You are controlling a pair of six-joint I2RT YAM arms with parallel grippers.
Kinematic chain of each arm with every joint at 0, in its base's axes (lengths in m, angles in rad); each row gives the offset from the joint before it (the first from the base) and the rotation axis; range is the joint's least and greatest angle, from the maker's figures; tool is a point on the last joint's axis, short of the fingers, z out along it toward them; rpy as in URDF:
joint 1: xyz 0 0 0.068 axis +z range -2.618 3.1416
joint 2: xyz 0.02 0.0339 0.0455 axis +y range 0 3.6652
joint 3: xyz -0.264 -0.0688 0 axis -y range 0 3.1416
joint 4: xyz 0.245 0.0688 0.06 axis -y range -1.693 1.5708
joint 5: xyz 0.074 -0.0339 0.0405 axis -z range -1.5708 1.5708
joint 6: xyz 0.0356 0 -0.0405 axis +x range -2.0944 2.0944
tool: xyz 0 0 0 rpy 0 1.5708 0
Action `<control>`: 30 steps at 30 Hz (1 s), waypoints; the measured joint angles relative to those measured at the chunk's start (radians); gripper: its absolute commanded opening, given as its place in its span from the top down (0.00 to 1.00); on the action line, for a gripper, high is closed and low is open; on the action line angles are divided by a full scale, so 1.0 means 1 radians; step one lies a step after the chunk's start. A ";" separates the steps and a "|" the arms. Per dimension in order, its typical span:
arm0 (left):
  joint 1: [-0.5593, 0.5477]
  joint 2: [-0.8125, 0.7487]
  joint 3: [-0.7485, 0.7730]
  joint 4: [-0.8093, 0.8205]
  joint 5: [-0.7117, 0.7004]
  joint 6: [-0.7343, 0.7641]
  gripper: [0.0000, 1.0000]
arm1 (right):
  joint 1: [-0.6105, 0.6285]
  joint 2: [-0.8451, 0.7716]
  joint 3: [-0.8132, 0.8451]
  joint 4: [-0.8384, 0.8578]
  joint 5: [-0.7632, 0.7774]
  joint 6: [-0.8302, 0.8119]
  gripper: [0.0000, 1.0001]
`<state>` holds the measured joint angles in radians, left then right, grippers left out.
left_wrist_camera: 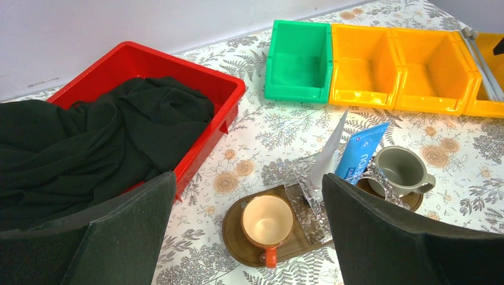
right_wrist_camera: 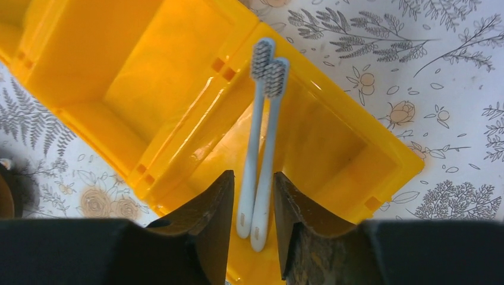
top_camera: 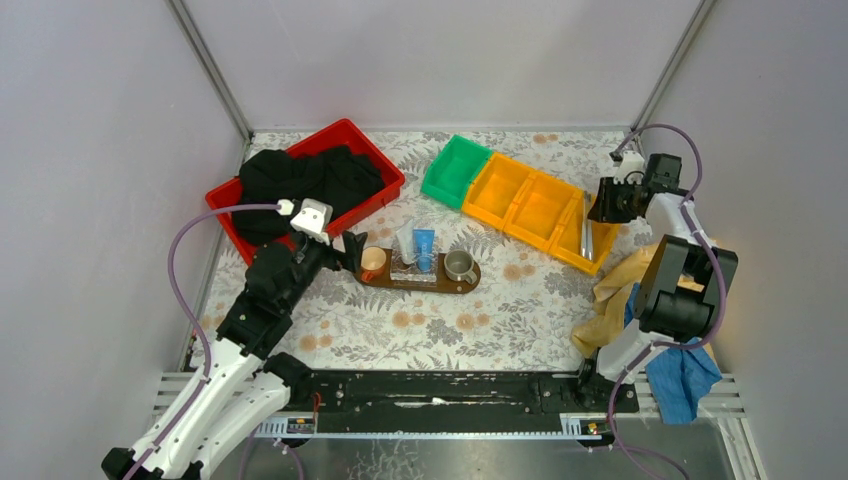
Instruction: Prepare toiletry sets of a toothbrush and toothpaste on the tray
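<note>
Right claw [right_wrist_camera: 252,176] nears 2 toothbrushes [right_wrist_camera: 253,136] leaning on yellow bin [right_wrist_camera: 333,136] rim.

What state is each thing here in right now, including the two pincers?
Left pincer, wide open, holding nothing.
Right pincer, above both toothbrush handles; holding nothing.
Toothbrushes, lying together in the end yellow bin, heads on its rim.
Toothpaste tubes, standing in the clear holder on the tray.
Orange cup, upright, empty.
Grey cup, upright, empty.
Green bin, empty.
Red crate, filled with black cloth.
</note>
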<state>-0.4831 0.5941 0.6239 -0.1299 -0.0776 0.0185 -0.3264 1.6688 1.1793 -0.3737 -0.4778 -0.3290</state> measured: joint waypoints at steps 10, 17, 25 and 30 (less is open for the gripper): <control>0.000 0.000 0.000 0.000 0.013 0.000 0.00 | 0.000 0.076 0.014 -0.002 0.035 0.002 0.68; 0.000 0.000 0.000 0.000 0.018 0.000 0.00 | 0.000 0.115 0.018 -0.002 0.037 0.005 0.69; 0.000 0.000 0.000 0.000 0.018 0.000 0.00 | 0.001 0.143 0.030 -0.002 0.042 0.005 0.72; 0.000 0.000 0.000 0.000 0.019 0.000 0.00 | 0.001 0.152 0.035 -0.003 0.043 0.005 0.78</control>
<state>-0.4831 0.5941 0.6239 -0.1299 -0.0589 0.0181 -0.3252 1.8210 1.2144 -0.3763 -0.4343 -0.3241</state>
